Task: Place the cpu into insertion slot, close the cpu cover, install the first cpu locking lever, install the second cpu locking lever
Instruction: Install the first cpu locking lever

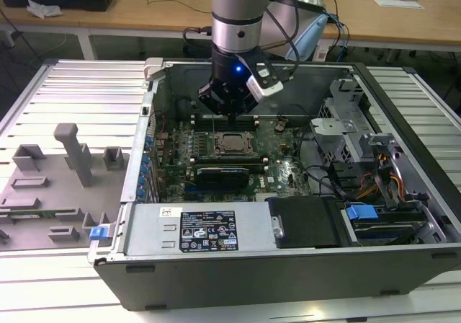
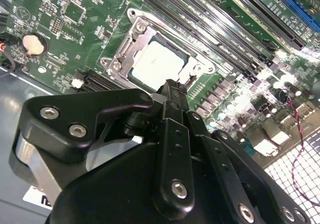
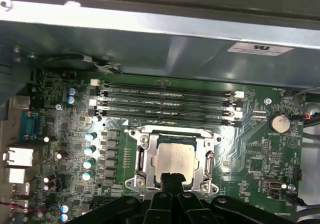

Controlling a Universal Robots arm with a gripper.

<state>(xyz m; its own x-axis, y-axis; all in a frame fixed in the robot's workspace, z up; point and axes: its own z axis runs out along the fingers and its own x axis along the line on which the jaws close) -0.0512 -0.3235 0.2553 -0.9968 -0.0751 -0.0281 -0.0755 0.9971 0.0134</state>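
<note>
Bright, even light, white glare on the case wall (image 3: pixel 150 21)

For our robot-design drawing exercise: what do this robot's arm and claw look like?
The arm is a silver-grey cylinder with a black band and a blue light. The claw is black with silver screws; black cables hang beside the arm.

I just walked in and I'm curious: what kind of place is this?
Probably a robotics lab or workshop: a silvery robot arm reaches into an opened dark grey computer case lying on a ribbed metal table, with long wooden desks behind.
</note>
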